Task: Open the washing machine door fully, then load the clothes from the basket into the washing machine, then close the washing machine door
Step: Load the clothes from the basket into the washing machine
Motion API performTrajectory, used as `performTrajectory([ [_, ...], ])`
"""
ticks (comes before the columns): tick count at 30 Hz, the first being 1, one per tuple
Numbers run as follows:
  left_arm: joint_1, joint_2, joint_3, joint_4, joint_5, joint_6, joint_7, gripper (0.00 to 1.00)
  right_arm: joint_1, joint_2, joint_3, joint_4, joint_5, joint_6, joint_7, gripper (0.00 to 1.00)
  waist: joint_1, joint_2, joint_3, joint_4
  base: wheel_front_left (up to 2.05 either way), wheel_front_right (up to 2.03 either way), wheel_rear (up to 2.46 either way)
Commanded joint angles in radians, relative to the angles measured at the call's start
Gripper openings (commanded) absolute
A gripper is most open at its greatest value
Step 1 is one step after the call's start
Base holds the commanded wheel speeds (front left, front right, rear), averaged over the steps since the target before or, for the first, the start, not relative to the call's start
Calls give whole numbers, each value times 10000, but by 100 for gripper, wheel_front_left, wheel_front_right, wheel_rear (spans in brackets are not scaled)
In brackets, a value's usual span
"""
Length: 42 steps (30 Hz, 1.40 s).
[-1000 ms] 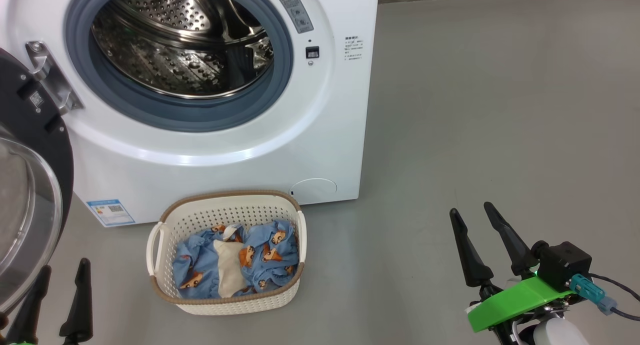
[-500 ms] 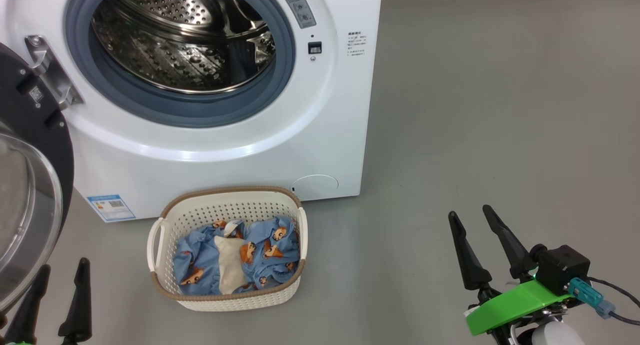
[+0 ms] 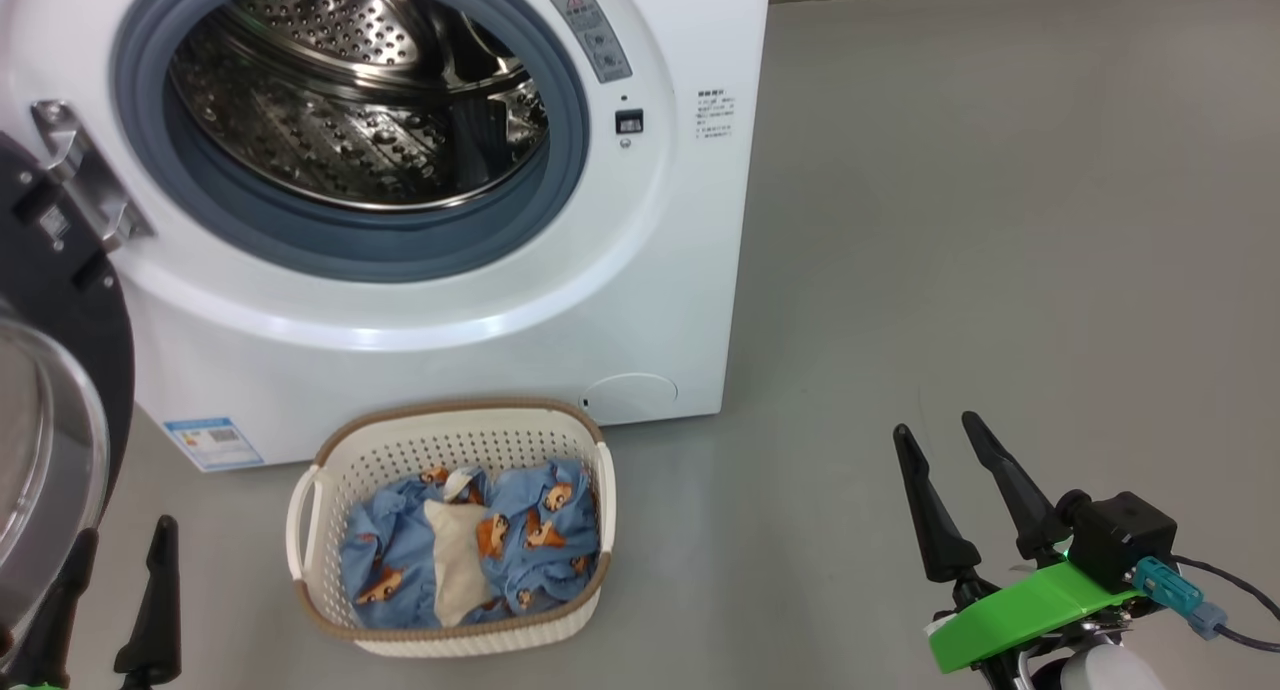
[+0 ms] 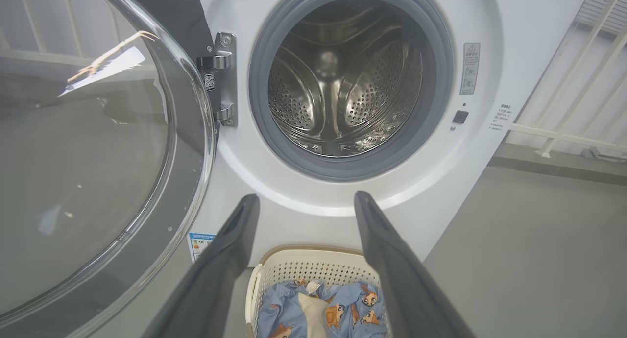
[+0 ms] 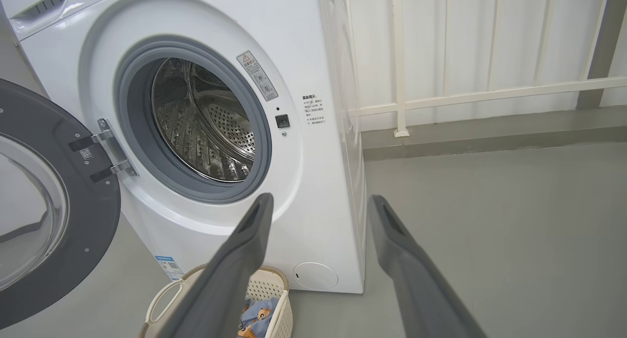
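White washing machine, round door swung wide at its left: glossy black ring, bulging clear glass. Grey rubber gasket rings the perforated steel drum. Cream perforated plastic basket, brown woven-look rim, sits on the floor just in front, holding crumpled blue printed clothes. Left gripper and right gripper: tapered dark fingers spread wide, gripping nothing.

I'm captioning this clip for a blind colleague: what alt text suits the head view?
A white washing machine stands with its door swung open at left, steel drum exposed, and a cream basket of blue clothes on the floor before it. The left gripper and right gripper hover open at the lower corners.
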Motion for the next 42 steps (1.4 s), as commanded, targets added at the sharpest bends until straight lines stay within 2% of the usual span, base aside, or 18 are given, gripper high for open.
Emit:
performTrajectory([
  [1,-282,403,426,-180,52,-20,-65,100,-69,43,270,-242,-88,16,-120,100,0,0,13,-1,133,-133,0],
  [16,-316,500,385,-213,-171,-25,-65,100,-108,74,316,-221,-99,16,-120,100,0,0,143,-5,112,-112,0],
  [42,-366,543,411,-208,-2,-26,-65,100,-171,143,286,-225,-172,16,-120,100,0,0,185,75,2,-2,0],
])
